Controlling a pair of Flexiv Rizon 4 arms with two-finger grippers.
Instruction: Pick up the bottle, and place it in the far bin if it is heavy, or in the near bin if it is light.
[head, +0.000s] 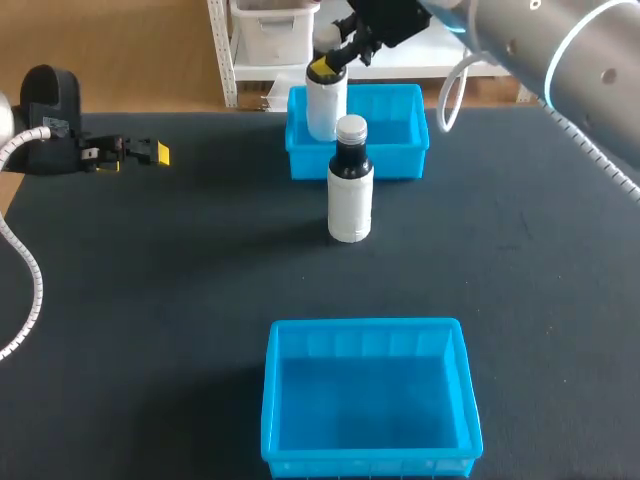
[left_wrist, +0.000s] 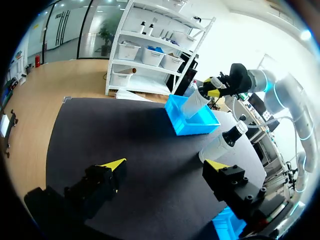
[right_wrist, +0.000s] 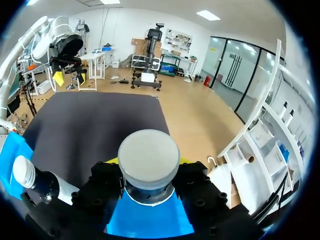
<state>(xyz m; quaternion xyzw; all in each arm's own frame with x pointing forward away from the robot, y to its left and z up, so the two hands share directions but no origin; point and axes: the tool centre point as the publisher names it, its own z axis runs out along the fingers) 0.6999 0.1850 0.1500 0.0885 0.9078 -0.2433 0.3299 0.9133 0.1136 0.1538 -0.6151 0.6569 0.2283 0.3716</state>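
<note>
A white bottle (head: 326, 103) with a pale cap is upright at the left end of the far blue bin (head: 400, 140). My right gripper (head: 337, 62) is shut on its neck from above. In the right wrist view its cap (right_wrist: 148, 157) fills the gap between the fingers, with the far bin (right_wrist: 150, 222) below. I cannot tell whether it touches the bin floor. A second white bottle (head: 350, 190), with a black neck and silver cap, stands on the table in front of that bin. My left gripper (head: 150, 153) is open and empty at the table's far left (left_wrist: 165, 165).
The near blue bin (head: 300, 400) sits empty at the table's front edge. The left wrist view shows the far bin (left_wrist: 192, 125), the held bottle (left_wrist: 192, 102) and the standing bottle (left_wrist: 222, 145) ahead of it. The black table top (head: 150, 300) lies between.
</note>
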